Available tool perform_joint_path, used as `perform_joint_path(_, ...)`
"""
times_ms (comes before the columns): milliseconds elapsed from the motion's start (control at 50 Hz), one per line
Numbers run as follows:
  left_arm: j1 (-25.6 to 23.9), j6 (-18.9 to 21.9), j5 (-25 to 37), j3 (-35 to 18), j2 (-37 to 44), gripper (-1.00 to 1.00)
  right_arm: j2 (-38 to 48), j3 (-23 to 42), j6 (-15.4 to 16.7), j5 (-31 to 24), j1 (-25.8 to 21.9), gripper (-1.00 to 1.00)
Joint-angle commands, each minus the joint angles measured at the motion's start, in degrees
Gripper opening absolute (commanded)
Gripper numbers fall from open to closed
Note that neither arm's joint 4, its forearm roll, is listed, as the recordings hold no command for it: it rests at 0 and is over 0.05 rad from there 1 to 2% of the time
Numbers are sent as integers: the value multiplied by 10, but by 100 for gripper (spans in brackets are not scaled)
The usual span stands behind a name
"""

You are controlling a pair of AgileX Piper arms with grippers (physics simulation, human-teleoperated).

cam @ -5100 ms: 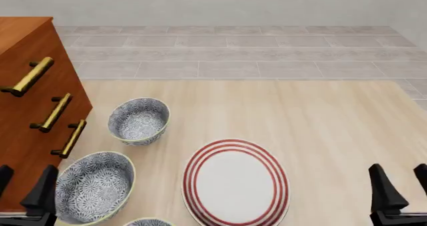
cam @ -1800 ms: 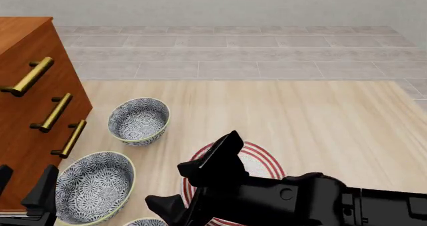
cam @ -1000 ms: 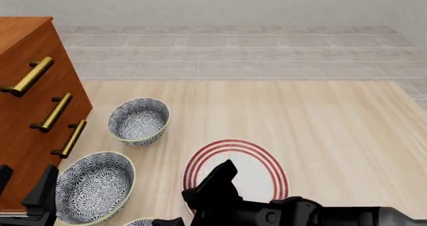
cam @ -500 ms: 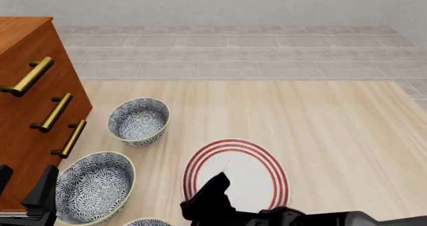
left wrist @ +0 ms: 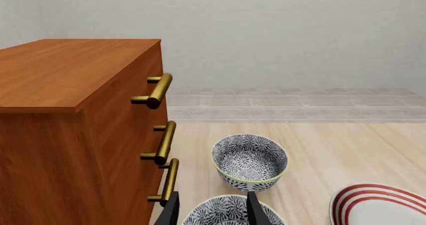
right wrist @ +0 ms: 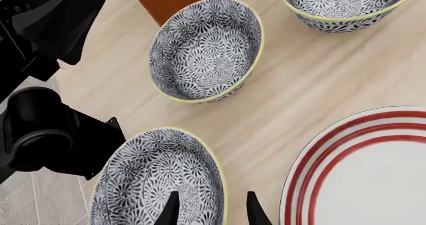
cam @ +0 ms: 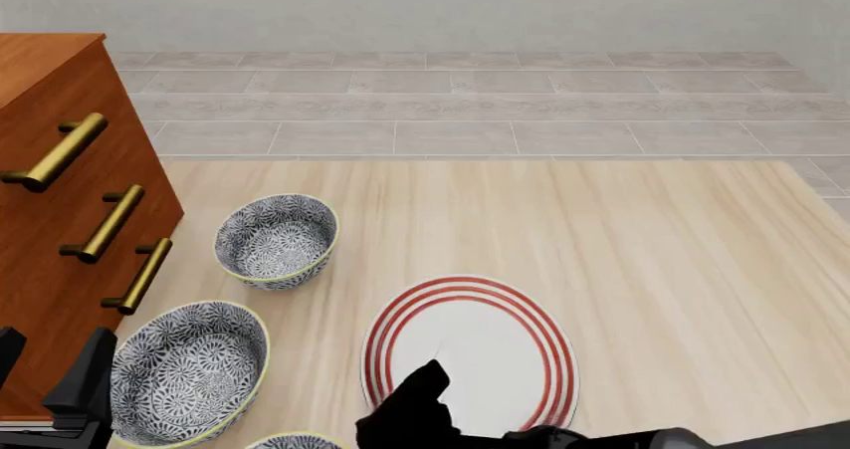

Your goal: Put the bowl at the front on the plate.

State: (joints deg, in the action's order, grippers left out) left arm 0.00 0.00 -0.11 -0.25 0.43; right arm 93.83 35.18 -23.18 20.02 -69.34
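The bowl [right wrist: 159, 177] sits directly below the right end effector [right wrist: 209, 210], whose two fingers stand parted astride the yellow-green rim on the side nearest the plate [right wrist: 362, 172], not yet pinching anything. The plate lies just beside the bowl on the desk [right wrist: 319, 80], close to the same fingers. The bowl looks like glazed ceramic: stiff, probably slick and fairly heavy for a thin pinch, and liable to chip if dropped. The rim wall is the sensible place to take hold, one finger inside and one outside, and the bowl will likely tilt from a one-sided grip. In the front view only a sliver of the bowl shows at the lower edge, the rest cut off, and the right arm covers the near part of the plate. The left end effector [left wrist: 211, 210] hangs with fingers apart above a second, similar bowl [left wrist: 230, 215], itself mostly cut off. A third bowl [left wrist: 250, 161] sits beyond, beside the drawers [left wrist: 80, 135].
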Motion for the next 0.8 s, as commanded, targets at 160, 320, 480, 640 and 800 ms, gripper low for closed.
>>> perform_joint_path(160, 0, 0, 0, 0, 0, 100, 42, 2, -18, 27, -17, 100)
perform_joint_path(320, 0, 0, 0, 0, 0, 100, 60, 5, -24, 34, -22, 100)
perform_joint_path(480, 0, 0, 0, 0, 0, 100, 74, 8, -23, 37, -24, 100)
perform_joint_path(640, 0, 0, 0, 0, 0, 100, 82, 12, -25, 41, -30, 100)
perform_joint_path(800, 0, 0, 0, 0, 0, 100, 38, 5, 30, 20, 1, -100)
